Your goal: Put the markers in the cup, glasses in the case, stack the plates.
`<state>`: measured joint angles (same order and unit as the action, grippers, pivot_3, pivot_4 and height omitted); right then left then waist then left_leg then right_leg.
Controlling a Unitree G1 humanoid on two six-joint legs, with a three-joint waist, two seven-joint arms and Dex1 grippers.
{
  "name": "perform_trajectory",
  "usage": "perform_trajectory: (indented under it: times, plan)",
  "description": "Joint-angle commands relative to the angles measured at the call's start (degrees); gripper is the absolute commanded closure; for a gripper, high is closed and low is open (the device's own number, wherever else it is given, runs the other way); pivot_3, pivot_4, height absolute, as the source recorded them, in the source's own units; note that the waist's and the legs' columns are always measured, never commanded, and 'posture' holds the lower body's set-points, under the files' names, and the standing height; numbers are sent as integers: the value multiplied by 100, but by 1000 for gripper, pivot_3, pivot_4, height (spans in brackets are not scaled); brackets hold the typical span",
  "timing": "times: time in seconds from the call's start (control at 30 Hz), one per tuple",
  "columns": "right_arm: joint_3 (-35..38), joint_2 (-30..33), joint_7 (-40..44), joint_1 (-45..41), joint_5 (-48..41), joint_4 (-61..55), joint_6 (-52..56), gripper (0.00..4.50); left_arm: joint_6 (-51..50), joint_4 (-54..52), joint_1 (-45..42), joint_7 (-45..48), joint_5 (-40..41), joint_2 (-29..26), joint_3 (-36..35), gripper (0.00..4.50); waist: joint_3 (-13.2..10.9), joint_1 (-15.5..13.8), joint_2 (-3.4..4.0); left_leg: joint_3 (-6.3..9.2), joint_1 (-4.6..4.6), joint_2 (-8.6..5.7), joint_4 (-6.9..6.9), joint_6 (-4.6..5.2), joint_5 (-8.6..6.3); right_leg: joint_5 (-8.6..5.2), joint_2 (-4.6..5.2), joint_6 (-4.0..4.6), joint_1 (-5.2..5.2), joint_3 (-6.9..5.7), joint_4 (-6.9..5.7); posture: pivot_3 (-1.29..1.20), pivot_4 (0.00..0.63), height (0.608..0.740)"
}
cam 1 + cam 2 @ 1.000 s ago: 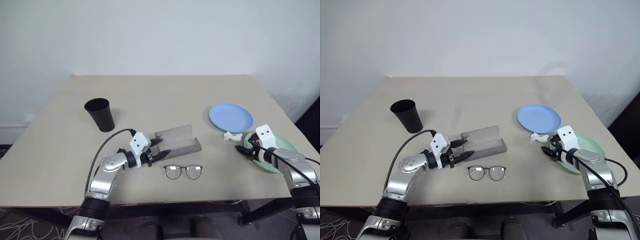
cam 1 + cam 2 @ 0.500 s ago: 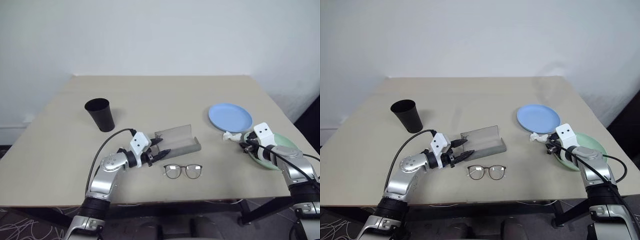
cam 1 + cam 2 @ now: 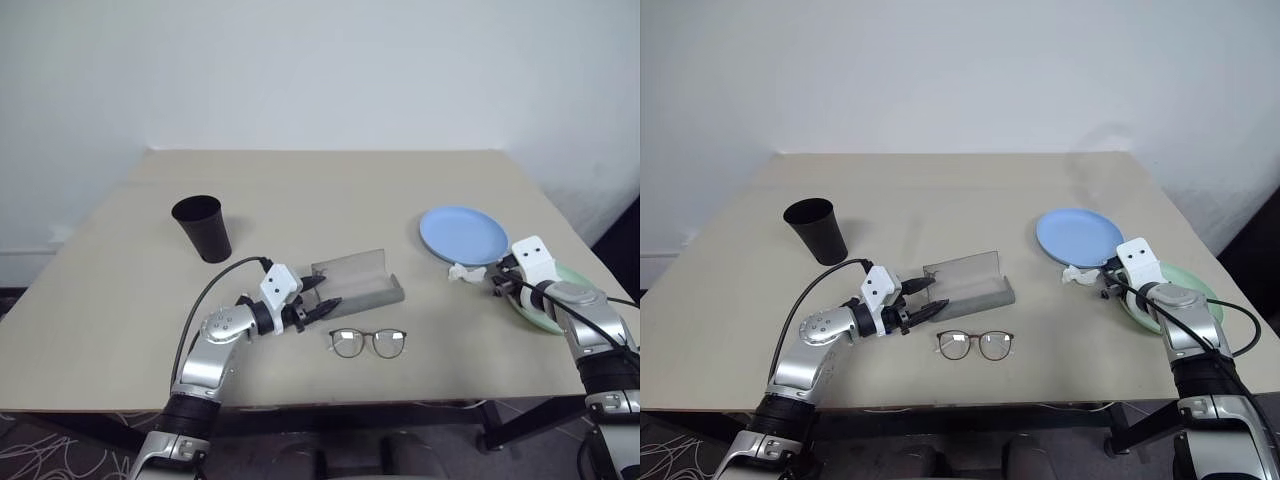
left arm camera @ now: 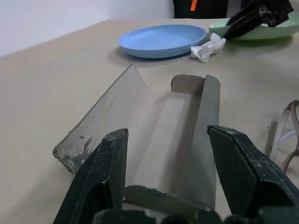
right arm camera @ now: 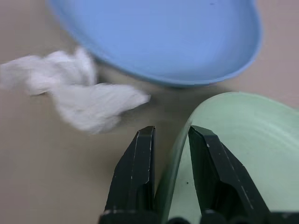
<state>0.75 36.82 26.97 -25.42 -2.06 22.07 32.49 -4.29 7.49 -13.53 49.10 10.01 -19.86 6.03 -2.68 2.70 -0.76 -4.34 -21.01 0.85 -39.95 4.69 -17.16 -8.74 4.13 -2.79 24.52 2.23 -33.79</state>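
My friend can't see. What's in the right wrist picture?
The right end effector pinches the rim of a mint green plate, one black finger outside and one inside. Just beyond it lie a light blue plate and a crumpled white paper on the tan table.

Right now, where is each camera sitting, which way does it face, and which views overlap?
Head pair: look forward and down over the beige wooden table; both arms show.
Left wrist: sits behind the open left gripper, looks along the open grey hinged glasses case.
Right wrist: sits behind the right gripper, whose fingers pinch the round mint green plate by its rim.
Shared: both wrist views show the round light blue plate and small crumpled white paper.
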Motion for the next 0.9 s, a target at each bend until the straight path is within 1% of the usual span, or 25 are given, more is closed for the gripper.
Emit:
perform_trajectory:
  times: [0.03, 0.23, 0.37, 0.83, 0.9]
  plan:
    - [152, 108, -249, -221, 166, 225, -140, 3656, 103, -86, -121, -39, 33, 7, 4, 1674, 0, 0, 1, 1, -1, 0, 1, 3, 2, 0, 0, 0, 1, 0, 0, 0, 0, 732]
    - [111, 146, -172, -383, 242, 515, -423, 3656, 121, -64, -141, -76, 14, 19, 19, 1674, -1, 5, 2, 7, -3, -2, 9, 6, 2, 0, -3, 0, 2, -1, 1, 0, 0, 732]
    - [114, 142, -129, -430, 265, 546, -509, 3803, 148, -53, -137, -91, 1, 29, 31, 1674, -1, 6, 3, 5, -2, -2, 8, 8, 2, 0, -3, 0, 2, 1, 1, 0, 0, 732]
    - [231, 189, -199, -497, 278, -39, -619, 3808, 224, -15, -142, -132, -13, 46, 76, 1674, -1, 7, 9, 6, -3, -1, 9, 8, 2, 0, -4, -1, 3, 1, 1, 0, 0, 732]
    - [263, 188, -255, -554, 291, -53, -776, 3808, 234, -3, -156, -136, -19, 60, 88, 1674, -1, 7, 10, 6, -2, -1, 9, 8, 2, 0, -4, 0, 3, 1, 1, 0, 0, 732]
